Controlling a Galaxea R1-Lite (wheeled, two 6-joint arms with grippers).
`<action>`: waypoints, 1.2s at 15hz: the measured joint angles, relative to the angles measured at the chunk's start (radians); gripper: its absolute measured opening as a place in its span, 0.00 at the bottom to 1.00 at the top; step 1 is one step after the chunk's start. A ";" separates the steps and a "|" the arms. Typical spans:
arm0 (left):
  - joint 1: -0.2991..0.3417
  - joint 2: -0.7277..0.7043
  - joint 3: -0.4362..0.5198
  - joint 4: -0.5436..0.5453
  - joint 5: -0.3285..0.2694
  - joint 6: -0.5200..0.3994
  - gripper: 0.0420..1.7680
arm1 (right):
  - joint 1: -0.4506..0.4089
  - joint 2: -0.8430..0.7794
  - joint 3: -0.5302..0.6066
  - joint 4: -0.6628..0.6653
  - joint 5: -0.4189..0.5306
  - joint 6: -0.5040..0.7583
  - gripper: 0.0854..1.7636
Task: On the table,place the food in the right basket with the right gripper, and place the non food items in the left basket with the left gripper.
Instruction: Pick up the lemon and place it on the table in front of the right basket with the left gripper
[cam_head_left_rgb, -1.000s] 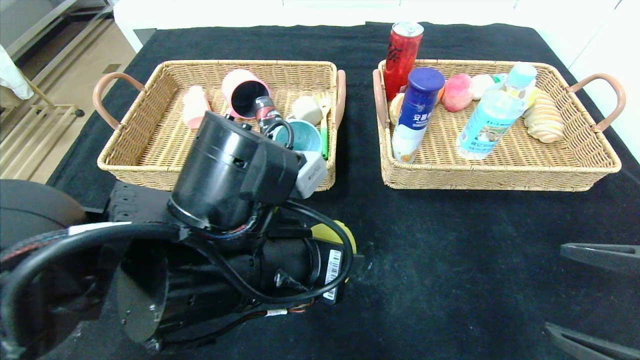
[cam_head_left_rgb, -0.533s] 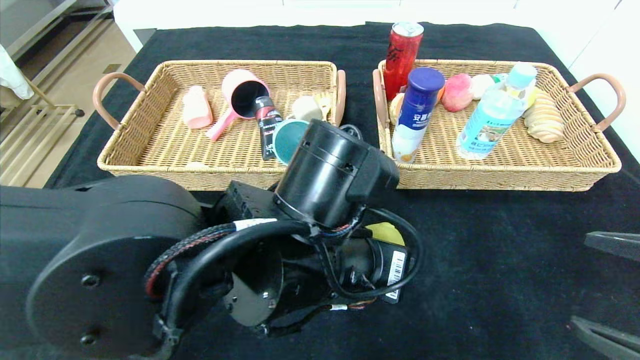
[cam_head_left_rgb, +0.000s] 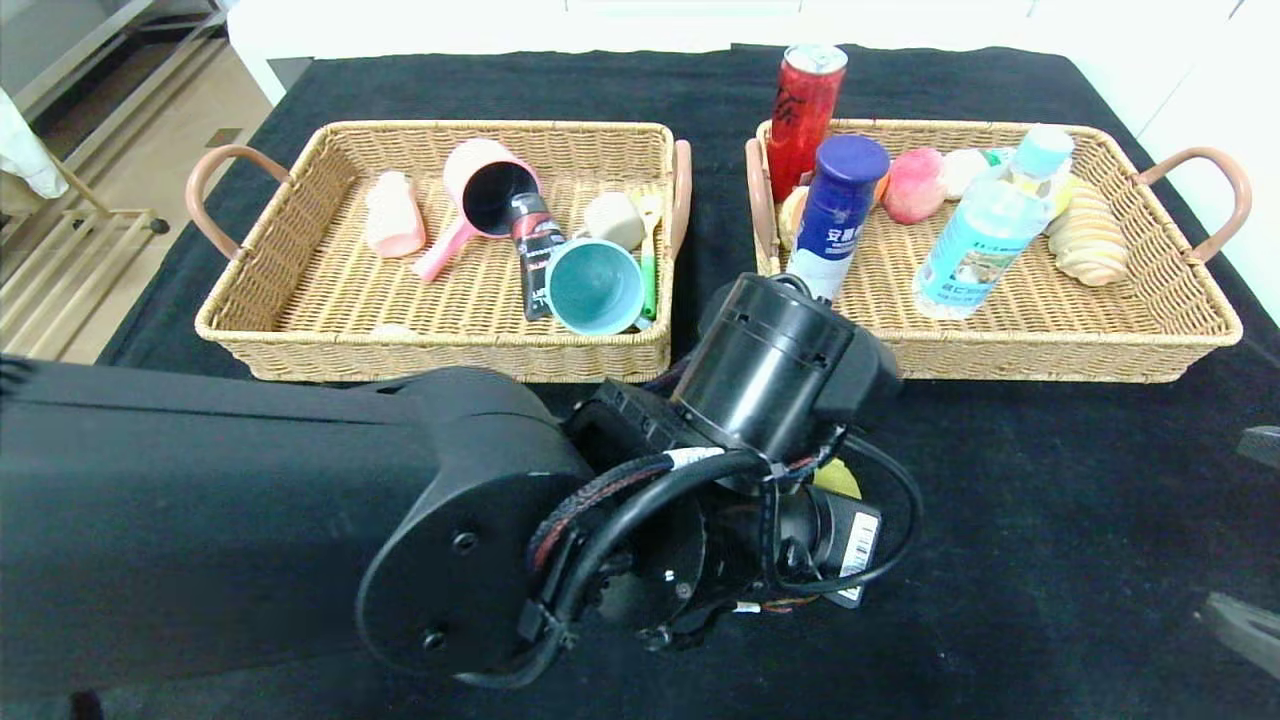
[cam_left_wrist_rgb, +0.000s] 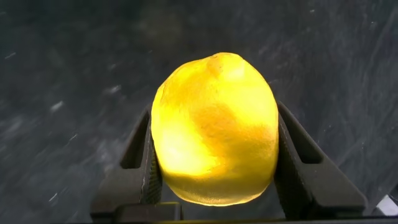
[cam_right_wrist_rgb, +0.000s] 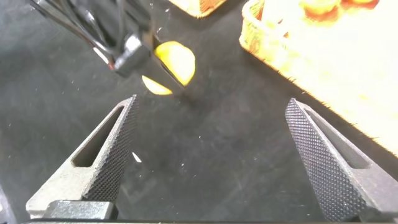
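the left gripper (cam_left_wrist_rgb: 214, 180) is clamping its jaws on a yellow lemon (cam_left_wrist_rgb: 214, 127), and in the head view it is hanging over the black table (cam_head_left_rgb: 1000, 520) at lower centre of the frame, just below the gap between the two baskets. the right gripper (cam_right_wrist_rgb: 221, 155) is waiting at the lower right with jaws wide apart and holding nothing. a risk: the lemon is food, so if the left arm is dropping it into the left basket (cam_head_left_rgb: 300, 330), it is landing in the wrong place; the right basket (cam_head_left_rgb: 1000, 355) is its place.
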 joint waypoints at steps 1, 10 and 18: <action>0.000 0.016 -0.019 0.001 0.001 0.005 0.56 | 0.000 -0.007 0.000 0.001 0.000 -0.001 0.97; -0.009 0.093 -0.076 0.001 0.003 -0.003 0.56 | -0.004 -0.006 0.000 0.003 0.000 0.000 0.97; -0.009 0.100 -0.070 0.006 -0.006 -0.004 0.56 | -0.014 0.007 0.001 0.003 0.001 0.000 0.97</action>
